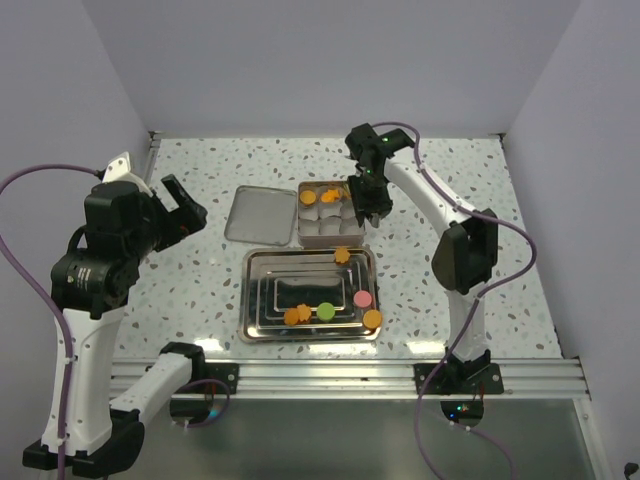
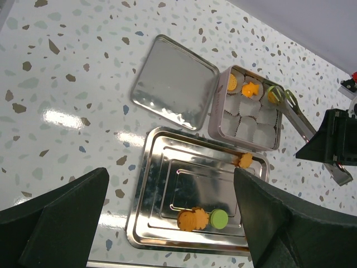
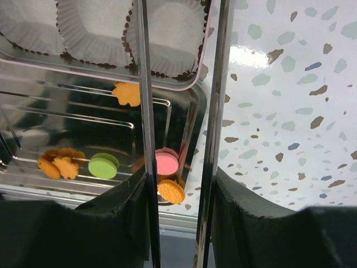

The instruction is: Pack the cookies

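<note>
Several cookies lie on the steel tray: an orange flower, an orange pair, a green disc, a pink disc and an orange disc. The tin box of paper cups holds an orange disc, an orange flower and a round cookie in its far row. My right gripper holds metal tongs. In the left wrist view the tongs end at that last cookie's cup. My left gripper hangs open and empty, high over the left side of the table.
The tin's lid lies flat to the left of the box. The tray sits just in front of the box, near the table's front rail. Grey walls close off the far side and both flanks.
</note>
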`<state>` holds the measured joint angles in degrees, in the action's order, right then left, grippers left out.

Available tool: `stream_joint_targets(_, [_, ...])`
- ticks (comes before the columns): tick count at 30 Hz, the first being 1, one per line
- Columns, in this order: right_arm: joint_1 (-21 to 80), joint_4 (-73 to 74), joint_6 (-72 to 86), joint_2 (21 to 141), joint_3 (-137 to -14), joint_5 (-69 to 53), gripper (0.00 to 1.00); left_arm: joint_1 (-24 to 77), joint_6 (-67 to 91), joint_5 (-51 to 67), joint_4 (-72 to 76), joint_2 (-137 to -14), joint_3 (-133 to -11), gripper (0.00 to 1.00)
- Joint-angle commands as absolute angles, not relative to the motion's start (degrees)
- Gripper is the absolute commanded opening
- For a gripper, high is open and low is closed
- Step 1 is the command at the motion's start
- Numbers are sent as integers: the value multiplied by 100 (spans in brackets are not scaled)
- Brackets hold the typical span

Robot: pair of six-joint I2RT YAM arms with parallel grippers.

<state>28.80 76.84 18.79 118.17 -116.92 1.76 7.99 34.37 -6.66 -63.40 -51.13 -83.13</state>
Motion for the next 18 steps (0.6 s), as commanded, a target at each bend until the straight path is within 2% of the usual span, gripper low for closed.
stream_joint_targets(1, [2795, 7611, 1723, 11856, -11759, 61, 42, 773, 3401, -721, -6064, -5098, -8385, 100])
stream_joint_targets(7, [2725, 7655, 1705, 11935, -11918, 88, 47, 773, 3393, -721, -6064, -5124, -8393, 100])
stream_joint_targets(18, [2681, 7936, 1758, 11752, -12322, 105, 48, 773, 3331, -729, -6082, -5107, -8429, 100])
